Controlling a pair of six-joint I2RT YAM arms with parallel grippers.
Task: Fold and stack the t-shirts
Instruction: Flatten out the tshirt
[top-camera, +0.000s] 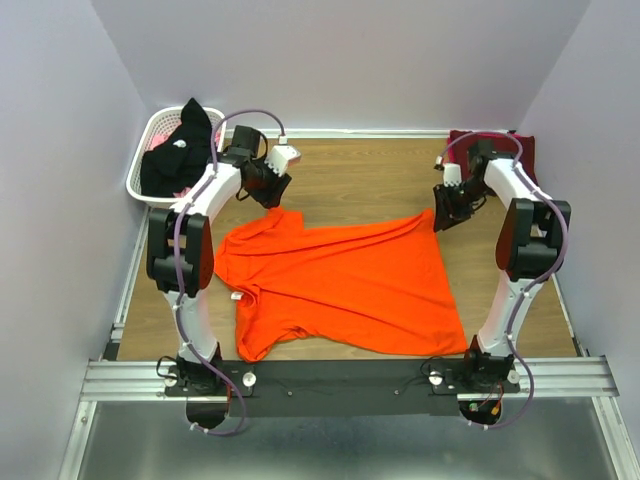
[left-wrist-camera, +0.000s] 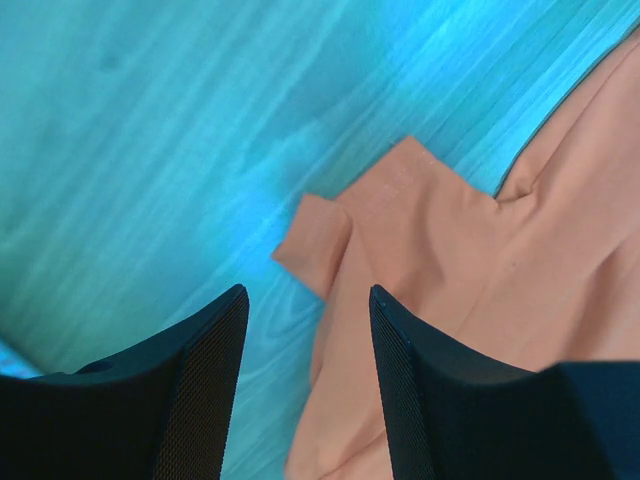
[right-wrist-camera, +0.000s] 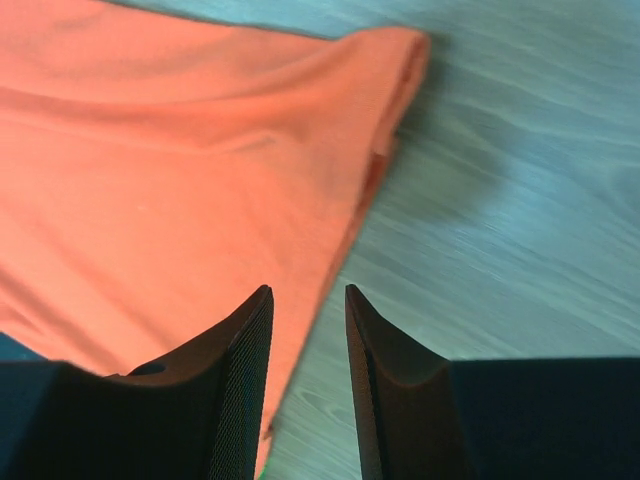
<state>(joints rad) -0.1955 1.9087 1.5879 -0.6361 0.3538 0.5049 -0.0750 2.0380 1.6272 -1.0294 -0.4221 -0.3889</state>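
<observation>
an orange t-shirt (top-camera: 340, 285) is spread flat, one far corner lying just ahead of each set of jaws. the left gripper (left-wrist-camera: 305, 295) is held moderately open and the right gripper (right-wrist-camera: 305, 290) narrowly, with nothing gripped. the cloth could be lost from a shallow pinch.

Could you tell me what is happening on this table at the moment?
Two robot arms are working on an orange t-shirt, which lies spread out and unfolded on the wooden table. The left gripper hovers open over its far-left sleeve, and the right gripper hovers open over its far-right hem corner; neither holds cloth yet. A maroon t-shirt lies at the table's far right corner, and a black t-shirt sits in the white basket at far left.
</observation>
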